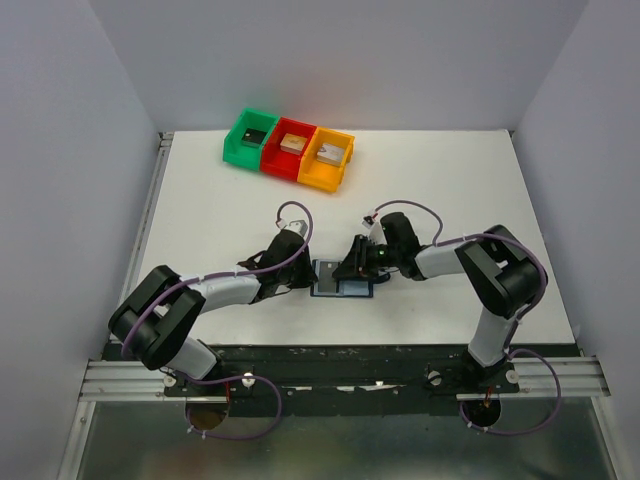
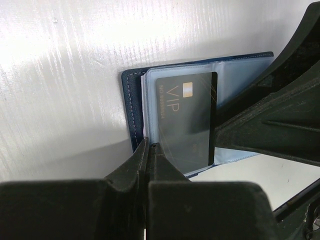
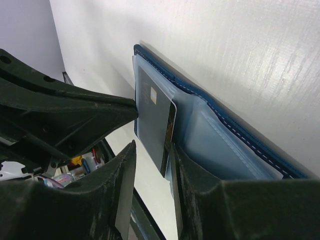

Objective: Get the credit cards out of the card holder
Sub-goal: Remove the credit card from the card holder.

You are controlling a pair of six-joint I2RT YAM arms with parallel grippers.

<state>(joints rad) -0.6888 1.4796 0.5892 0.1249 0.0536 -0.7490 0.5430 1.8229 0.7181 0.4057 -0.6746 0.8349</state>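
The right gripper stood with its jaws apart, astride the free end of a thin black rectangular card marked VIP. The card's other end lay under a pale clear sleeve page of the open navy blue folding card holder. The left gripper, jaws pressed together, touched its tips to the holder's edge, and the holder lay flat on the white table between the two arms.

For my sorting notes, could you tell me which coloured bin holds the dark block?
The green bin, at the row's left end: its block is black, while the red bin and orange bin hold paler ones.
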